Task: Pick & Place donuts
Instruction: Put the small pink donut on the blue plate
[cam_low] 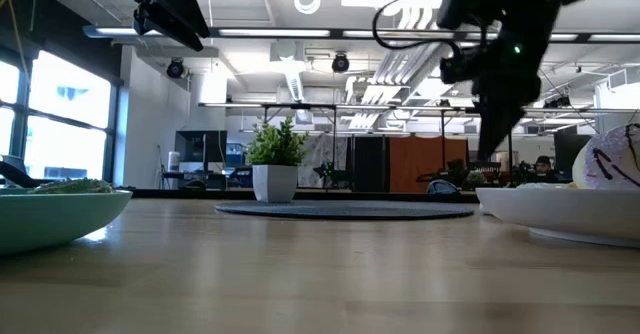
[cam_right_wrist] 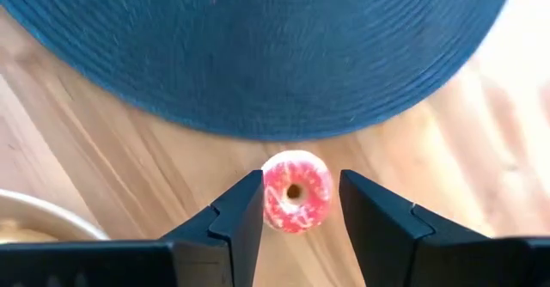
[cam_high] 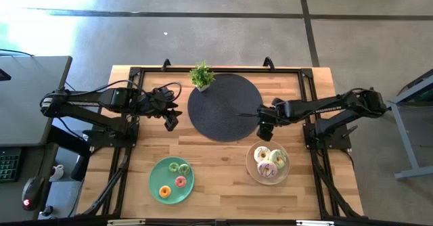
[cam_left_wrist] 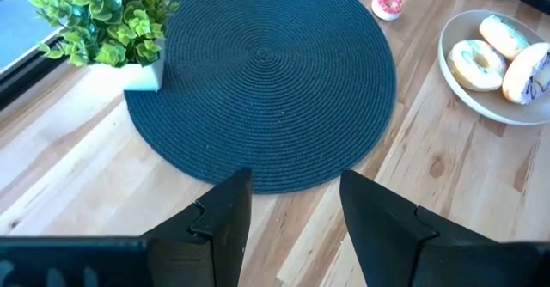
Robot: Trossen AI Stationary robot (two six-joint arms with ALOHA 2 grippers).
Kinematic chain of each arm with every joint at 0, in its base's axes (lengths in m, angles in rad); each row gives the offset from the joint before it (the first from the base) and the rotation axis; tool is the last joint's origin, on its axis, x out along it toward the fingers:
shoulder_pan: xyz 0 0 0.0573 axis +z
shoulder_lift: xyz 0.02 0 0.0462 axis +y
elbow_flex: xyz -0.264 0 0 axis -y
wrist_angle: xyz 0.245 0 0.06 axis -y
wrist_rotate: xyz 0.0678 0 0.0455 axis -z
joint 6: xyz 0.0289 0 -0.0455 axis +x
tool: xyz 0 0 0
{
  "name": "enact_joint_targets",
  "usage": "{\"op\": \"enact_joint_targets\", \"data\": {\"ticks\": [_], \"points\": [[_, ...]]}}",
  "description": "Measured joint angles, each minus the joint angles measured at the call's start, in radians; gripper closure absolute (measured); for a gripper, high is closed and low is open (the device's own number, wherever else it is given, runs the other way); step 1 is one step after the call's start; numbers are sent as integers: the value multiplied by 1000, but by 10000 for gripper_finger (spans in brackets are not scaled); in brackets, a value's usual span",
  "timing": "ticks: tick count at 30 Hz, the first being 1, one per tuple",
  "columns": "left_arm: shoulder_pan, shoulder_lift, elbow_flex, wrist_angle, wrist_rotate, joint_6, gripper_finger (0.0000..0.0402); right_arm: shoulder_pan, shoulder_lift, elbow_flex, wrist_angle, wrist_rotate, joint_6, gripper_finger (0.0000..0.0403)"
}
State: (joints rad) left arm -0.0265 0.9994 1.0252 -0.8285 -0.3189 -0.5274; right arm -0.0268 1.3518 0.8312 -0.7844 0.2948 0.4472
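1. Donut work is centring on the small pink donut (cam_right_wrist: 296,192): it is lying flat on the bare table (cam_high: 223,160), just beside the edge of the round dark mat (cam_right_wrist: 258,55) and near the clear plate (cam_high: 252,168).
2. You are holding the right gripper (cam_right_wrist: 298,203) over it with the jaws open, one finger on each side of the ring, apart from it as far as you can tell.
3. You are likely dealing with a light, small toy with a smooth iced top, so it may be slipping or tipping if squeezed off-centre; I am judging that, not seeing it.
4. You are best taking it across the outer rim, low, with the hole midway.
5. Three larger donuts (cam_high: 268,162) are sitting on the clear plate; four minis (cam_high: 174,176) are on the green plate (cam_high: 157,174).
6. The left gripper (cam_left_wrist: 288,227) is waiting, jaws open, above the table by the mat's far side.
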Motion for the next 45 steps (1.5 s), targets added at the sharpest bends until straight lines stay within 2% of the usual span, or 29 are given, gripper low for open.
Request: {"op": "enact_joint_targets", "data": {"ticks": [6,9,28,33,45], "points": [[0,0,0,22,-6,0,225,-1,10,-172,230,-77,21,256],[0,0,0,22,-6,0,225,-1,9,-214,292,-45,50,256],[0,0,0,21,-8,-1,225,12,10,-225,289,-13,105,265],[0,0,0,21,-8,-1,225,29,10,-225,289,31,115,265],[0,0,0,19,-8,-1,225,30,50,-224,287,16,154,265]]}}
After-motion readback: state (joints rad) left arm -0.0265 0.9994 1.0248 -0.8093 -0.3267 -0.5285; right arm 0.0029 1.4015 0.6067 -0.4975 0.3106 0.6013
